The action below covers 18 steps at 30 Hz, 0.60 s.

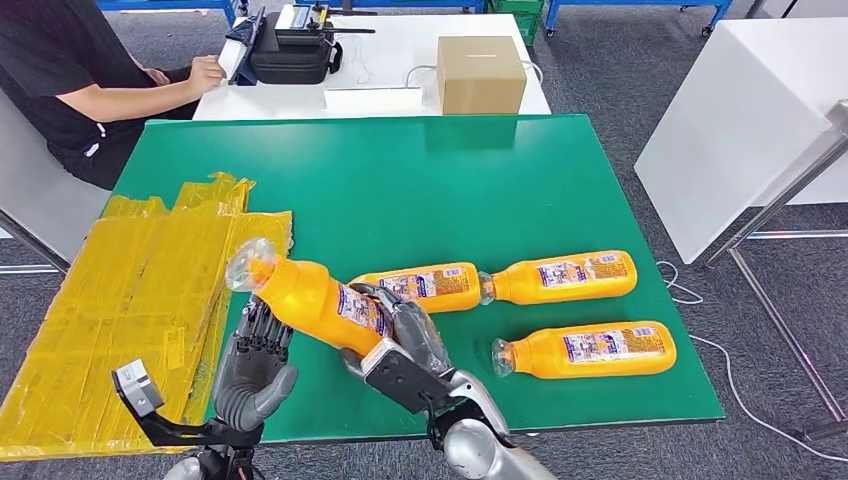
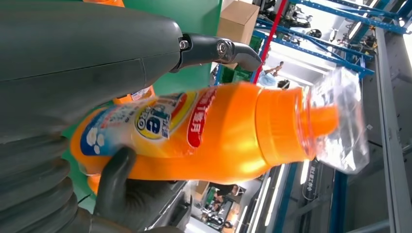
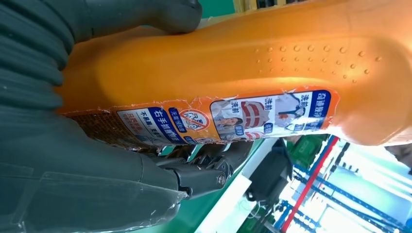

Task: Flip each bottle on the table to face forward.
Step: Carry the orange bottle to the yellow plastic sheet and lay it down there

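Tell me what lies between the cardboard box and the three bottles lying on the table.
Bare green table, per the head view.

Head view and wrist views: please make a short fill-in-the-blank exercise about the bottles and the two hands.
1. The right hand grips the lifted orange bottle around its ____.
2. ____ other orange bottles lie on the green table.
3. The lifted bottle's cap is ____.
4. The left hand is just ____ the lifted bottle.

Missing words: body; three; transparent; below
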Motion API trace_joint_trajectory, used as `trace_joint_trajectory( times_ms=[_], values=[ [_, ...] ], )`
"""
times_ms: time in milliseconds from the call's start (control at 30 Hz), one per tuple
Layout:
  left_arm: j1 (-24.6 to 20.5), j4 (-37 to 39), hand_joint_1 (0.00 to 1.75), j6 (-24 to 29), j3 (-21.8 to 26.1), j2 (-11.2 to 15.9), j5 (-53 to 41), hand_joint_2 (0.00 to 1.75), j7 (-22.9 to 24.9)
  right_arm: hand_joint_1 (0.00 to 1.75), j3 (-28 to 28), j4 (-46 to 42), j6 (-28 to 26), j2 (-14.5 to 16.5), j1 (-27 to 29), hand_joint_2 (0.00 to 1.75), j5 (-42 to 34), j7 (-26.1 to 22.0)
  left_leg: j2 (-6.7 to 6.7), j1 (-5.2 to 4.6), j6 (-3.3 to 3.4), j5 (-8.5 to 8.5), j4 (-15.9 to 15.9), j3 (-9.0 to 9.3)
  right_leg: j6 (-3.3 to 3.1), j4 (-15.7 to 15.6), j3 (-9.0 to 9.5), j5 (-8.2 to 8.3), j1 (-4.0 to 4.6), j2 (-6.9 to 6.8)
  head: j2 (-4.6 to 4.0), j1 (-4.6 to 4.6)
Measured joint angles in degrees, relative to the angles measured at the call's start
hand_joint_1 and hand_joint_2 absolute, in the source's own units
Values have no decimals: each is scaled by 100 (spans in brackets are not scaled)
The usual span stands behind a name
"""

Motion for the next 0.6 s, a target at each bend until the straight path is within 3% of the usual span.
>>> trace_joint_trajectory(
  times_ms=[233, 600],
  values=[
    [-9, 42, 0, -9, 40, 10, 132, 175, 2, 175, 320, 170, 331, 30, -214, 175, 173, 161, 1, 0, 0, 0, 0, -2, 0, 0, 0, 0, 0, 0, 0, 1],
    [42, 142, 0, -140, 493, 9, 777, 175, 10, 175, 1364, 472, 1035, 162, -894, 175, 347, 572, 1, 2, -3, 4, 0, -1, 0, 1, -2, 0, 1, 1, 0, 1]
  ],
)
